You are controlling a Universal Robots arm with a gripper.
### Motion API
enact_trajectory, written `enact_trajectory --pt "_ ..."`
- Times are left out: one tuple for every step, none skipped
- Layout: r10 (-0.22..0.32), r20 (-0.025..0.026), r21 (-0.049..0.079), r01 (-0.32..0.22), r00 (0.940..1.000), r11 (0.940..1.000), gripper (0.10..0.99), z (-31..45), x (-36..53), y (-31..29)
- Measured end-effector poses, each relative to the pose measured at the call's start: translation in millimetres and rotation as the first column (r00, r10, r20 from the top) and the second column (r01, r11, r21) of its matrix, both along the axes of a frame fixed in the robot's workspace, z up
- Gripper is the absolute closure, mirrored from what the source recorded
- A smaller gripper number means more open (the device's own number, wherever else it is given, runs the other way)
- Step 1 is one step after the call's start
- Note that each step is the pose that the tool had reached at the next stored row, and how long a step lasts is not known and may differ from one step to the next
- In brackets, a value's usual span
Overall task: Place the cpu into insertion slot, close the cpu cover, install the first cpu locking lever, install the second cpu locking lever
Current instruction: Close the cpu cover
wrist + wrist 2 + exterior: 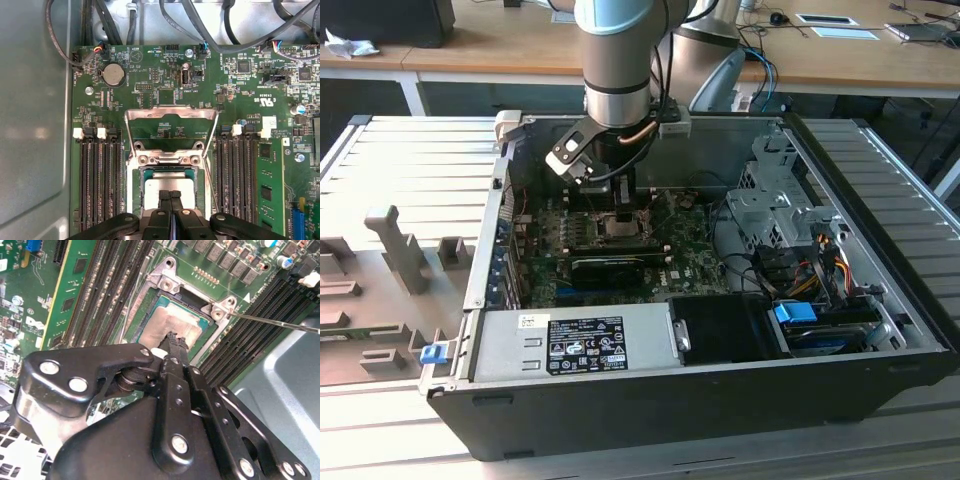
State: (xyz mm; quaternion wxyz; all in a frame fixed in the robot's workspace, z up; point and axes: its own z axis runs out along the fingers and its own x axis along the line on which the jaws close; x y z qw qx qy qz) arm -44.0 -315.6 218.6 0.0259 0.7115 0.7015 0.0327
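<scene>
Grey slatted bench (380,170), open PC case (720,400). Placement looks done: cpu (155,186) lies in insertion slot (132,185), gripper (170,194) fingers clenched, empty, tips on it. Left: cpu cover (172,112) upright at slot's edge, locking lever (270,320) free.

An open computer case (670,400) holds a green motherboard (165,95).

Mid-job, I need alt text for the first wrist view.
The gripper, fingertips together, is down at the silver-grey square cpu seated in the silver-rimmed insertion slot of the green motherboard; the thin silvery cpu cover frame stands flipped open.
</scene>
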Motion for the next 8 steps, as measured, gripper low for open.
enact_trajectory --pt "0.0 0.0 0.0 0.0 1.0 1.0 0.98 0.1 0.0 0.0" --pt "0.0 0.0 0.0 0.0 1.0 1.0 0.98 0.2 0.0 0.0" --pt "0.0 -0.0001 0.0 0.0 1.0 1.0 0.98 0.4 0.0 0.0" --pt "0.0 -0.0001 0.0 0.0 1.0 1.0 0.98 0.6 0.0 0.0" --pt "0.0 -0.0002 0.0 0.0 1.0 1.0 0.98 1.2 0.0 -0.1" --pt "0.0 -0.0001 0.0 0.0 1.0 1.0 0.98 2.5 0.0 0.0" --pt "0.0 -0.0001 0.0 0.0 1.0 1.0 0.98 3.9 0.0 0.0" --pt "0.0 0.0 0.0 0.0 1.0 1.0 0.98 5.0 0.0 0.0"
